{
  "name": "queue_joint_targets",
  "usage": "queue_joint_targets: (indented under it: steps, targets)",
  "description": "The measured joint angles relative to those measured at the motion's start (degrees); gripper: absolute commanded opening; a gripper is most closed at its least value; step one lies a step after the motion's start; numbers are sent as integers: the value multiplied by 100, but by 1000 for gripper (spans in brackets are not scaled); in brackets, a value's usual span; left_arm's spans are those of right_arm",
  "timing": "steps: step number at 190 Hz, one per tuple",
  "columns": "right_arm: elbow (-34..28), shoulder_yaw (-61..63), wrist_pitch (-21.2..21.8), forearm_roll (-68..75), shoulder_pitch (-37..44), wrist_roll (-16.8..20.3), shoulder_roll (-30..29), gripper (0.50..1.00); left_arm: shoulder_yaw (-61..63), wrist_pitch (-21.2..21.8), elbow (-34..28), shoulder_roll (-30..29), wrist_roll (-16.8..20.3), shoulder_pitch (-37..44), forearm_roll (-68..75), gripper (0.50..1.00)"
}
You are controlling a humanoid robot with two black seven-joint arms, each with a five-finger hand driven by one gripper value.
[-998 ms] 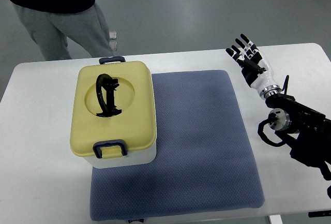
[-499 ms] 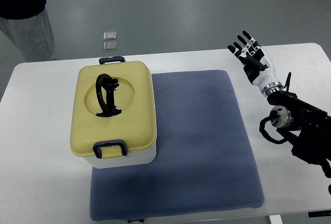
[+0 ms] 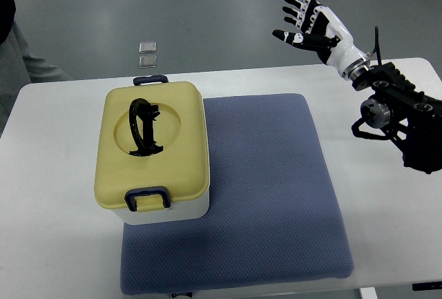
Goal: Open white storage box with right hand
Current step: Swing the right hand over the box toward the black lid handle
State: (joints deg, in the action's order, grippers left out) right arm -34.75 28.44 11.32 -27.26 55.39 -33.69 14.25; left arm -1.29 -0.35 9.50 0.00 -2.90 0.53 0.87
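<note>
The storage box has a white body and a pale yellow lid with a folded black handle. It stands on the left part of a blue-grey mat, lid shut, with dark blue latches at the near side and far side. My right hand is raised above the table's far edge at the upper right, fingers spread and empty, well to the right of the box. Its black forearm comes in from the right edge. The left arm does not show.
A white table carries the mat. A person's leg shows at the far left edge. Two small square plates lie on the grey floor beyond the table.
My right hand has lifted and swung up and left, from over the table's right part to above its far edge. The person has walked off to the left, almost out of view.
</note>
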Motion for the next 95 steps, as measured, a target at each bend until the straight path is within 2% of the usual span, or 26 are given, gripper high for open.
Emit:
queue_joint_targets:
  steps: [25, 44, 70, 95]
  targets:
    - [-564, -19, 113, -1481, 577, -5, 348, 924, 1, 0, 0, 0, 0, -1, 0, 1000]
    - [-1224, -29, 438, -2778, 1042, -5, 518, 924, 3, 0, 0, 0, 0, -1, 0, 1000]
    - [-1893, -70, 815, -4451, 1483, -1, 498, 921, 3, 0, 0, 0, -1, 1, 0, 1000]
    - [-2179, -261, 1016, -5659, 1858, -1, 308, 921, 2, 0, 0, 0, -1, 0, 1, 1000]
